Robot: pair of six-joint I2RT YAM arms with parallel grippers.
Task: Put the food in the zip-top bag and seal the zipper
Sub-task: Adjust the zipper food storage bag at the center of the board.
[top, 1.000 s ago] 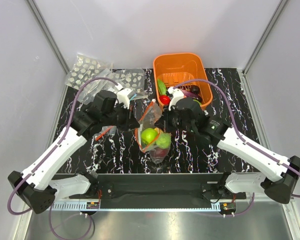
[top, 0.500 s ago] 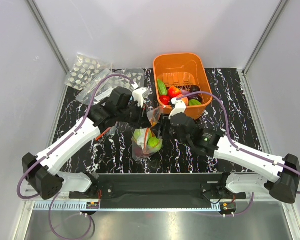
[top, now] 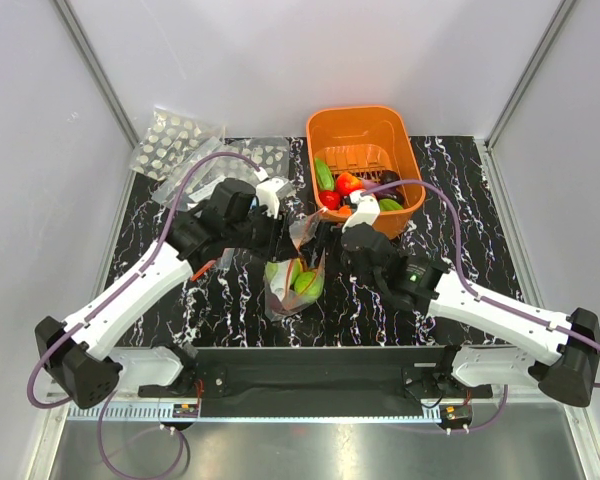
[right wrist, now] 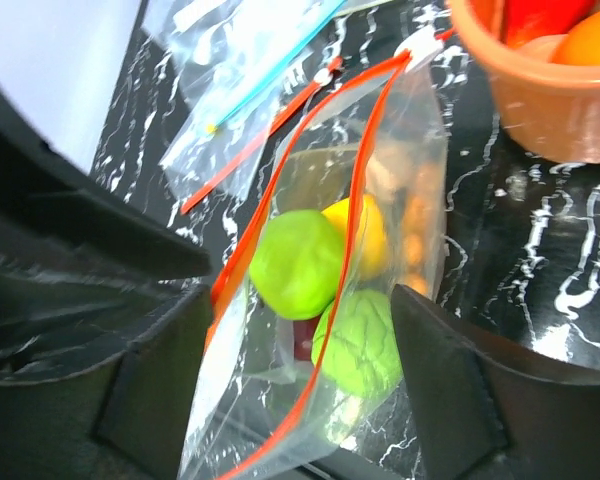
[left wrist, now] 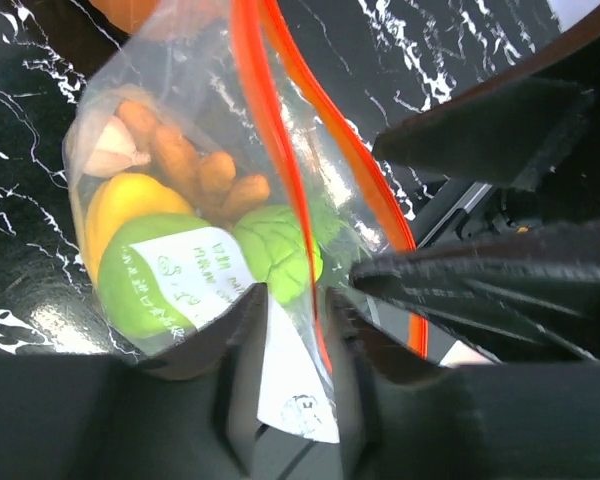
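Observation:
The clear zip-top bag (top: 292, 290) stands on the black marbled table between my two grippers. Its red-orange zipper (left wrist: 280, 150) gapes, the two strips apart. Food inside: a green apple, a green cabbage, a yellow pepper (right wrist: 365, 235) and orange pieces (left wrist: 195, 165). My left gripper (left wrist: 295, 300) is at the bag's mouth corner. Its jaws stand slightly apart, with the film and a white label loose in the gap. My right gripper (right wrist: 300, 310) is open wide astride the bag's other side, not touching it. More food, a red tomato (top: 348, 183) and a green cucumber (top: 323, 172), lies in the basket.
The orange basket (top: 360, 125) stands at the back right, just behind the right gripper. Spotted bags (top: 175, 140) lie at the back left. A blue-stripped bag (right wrist: 250, 90) lies flat beside the left arm.
Both grippers were shut on the bag's mouth a second ago; the right has opened wide and the left jaws have parted. The bag has settled lower and slightly left.

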